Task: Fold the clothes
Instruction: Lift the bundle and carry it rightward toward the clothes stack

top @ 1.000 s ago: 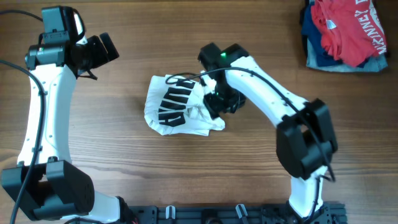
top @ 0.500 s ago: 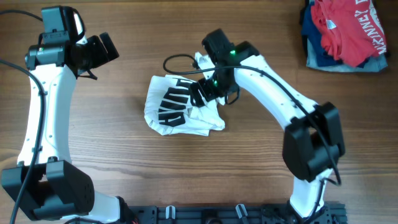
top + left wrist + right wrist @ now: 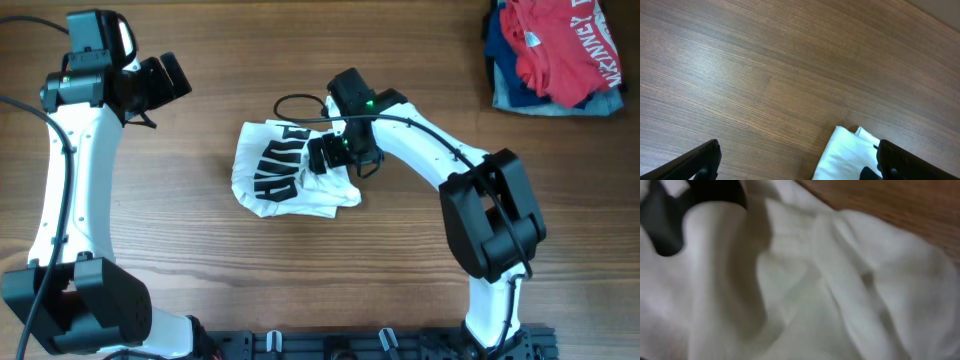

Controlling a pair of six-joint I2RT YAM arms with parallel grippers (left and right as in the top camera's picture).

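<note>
Right gripper (image 3: 328,154) is hovering spread wide, pinching nothing, over the right part of the white T-shirt (image 3: 285,170); the shirt is lying crumpled beneath and to its left, black lettering up, on the wooden table (image 3: 200,250). Left gripper (image 3: 165,80) is waiting spread, empty, well apart, up-left of the shirt.

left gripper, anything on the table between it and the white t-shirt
Nothing visible does. The left gripper hangs open over bare table, apart from the white T-shirt; the pile of clothes lies far off.
</note>
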